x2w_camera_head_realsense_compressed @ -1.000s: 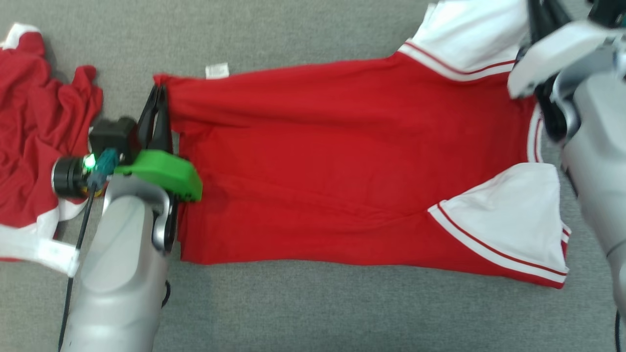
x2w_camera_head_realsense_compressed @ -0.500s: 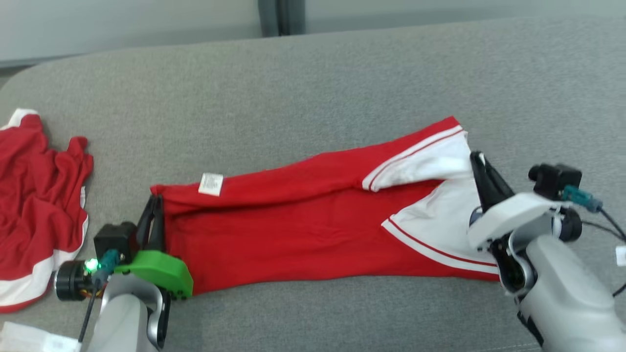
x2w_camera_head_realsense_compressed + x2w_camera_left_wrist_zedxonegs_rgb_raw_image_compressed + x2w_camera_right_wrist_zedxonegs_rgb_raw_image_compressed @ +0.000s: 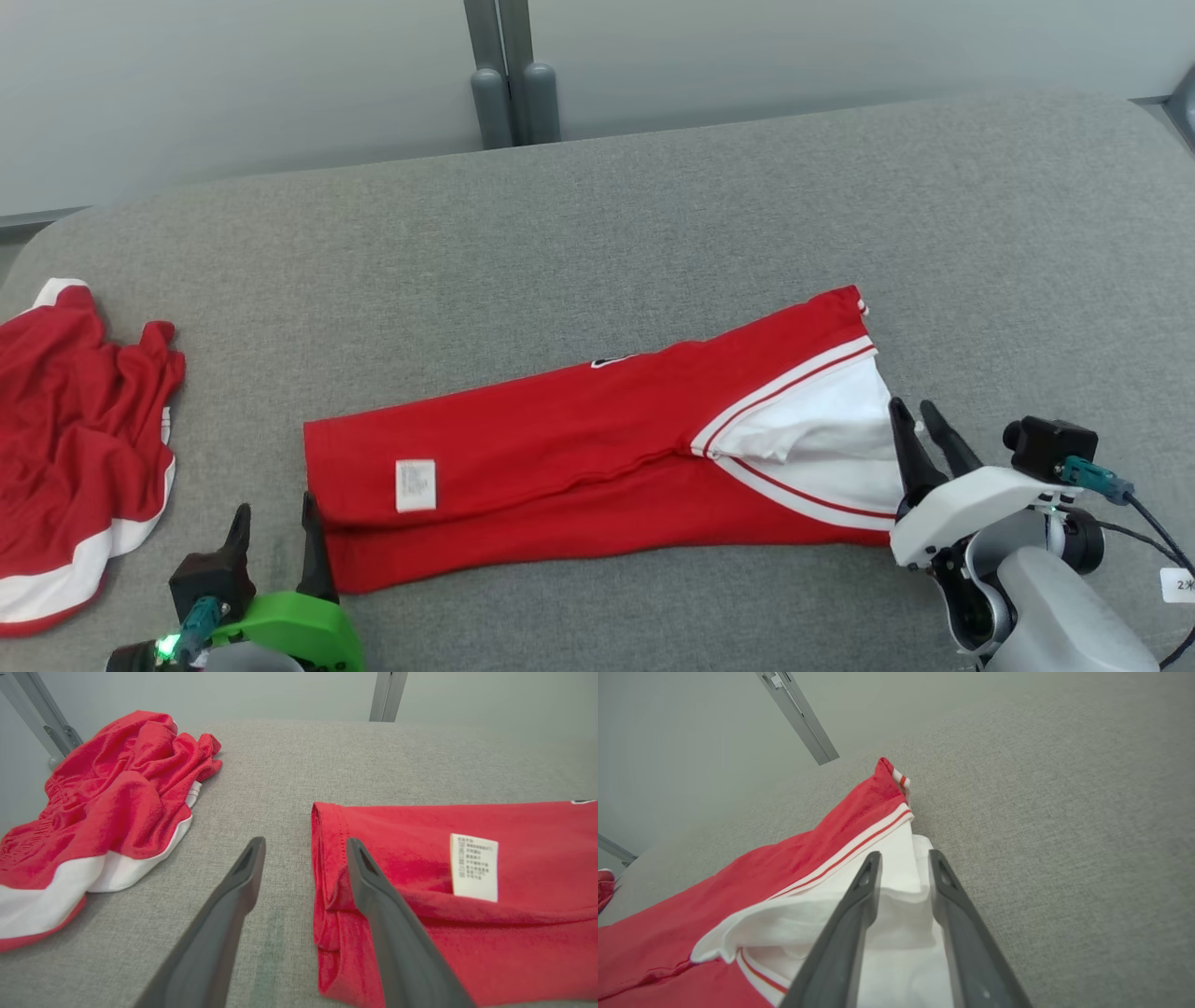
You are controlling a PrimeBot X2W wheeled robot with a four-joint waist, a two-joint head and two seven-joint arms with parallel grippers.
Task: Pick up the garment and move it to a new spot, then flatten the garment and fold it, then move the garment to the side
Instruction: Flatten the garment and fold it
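Lying in a long folded strip: red garment (image 3: 560, 457) on the grey worktop (image 3: 653, 215)

In the head view the garment runs from lower left up to the right across the middle of the worktop. It is doubled over along its length, so one red layer lies on another. A white label (image 3: 415, 485) shows on the top layer near the left end. At the right end are white sleeve panels edged with thin red and white stripes.

The left pincer (image 3: 275, 504) is at the garment's lower left corner with its two dark fingers spread wide and nothing between them. Its wrist view shows the left pincer (image 3: 304, 842) with one finger over bare worktop and the other over the doubled hem. The hem's edge shows in the gap.

The right pincer (image 3: 910, 405) points at the outer edge of the white sleeve. Its fingers stand a little apart, a narrower gap than the left one's. In its wrist view the right pincer (image 3: 905, 854) shows a soft fold of white cloth through that gap. The cloth looks slack, not pinched, though I cannot tell whether either finger touches it.

A second red garment (image 3: 75, 448) with white trim lies crumpled at the worktop's far left, well apart from the folded one. A grey post (image 3: 509, 84) stands against the pale wall behind.
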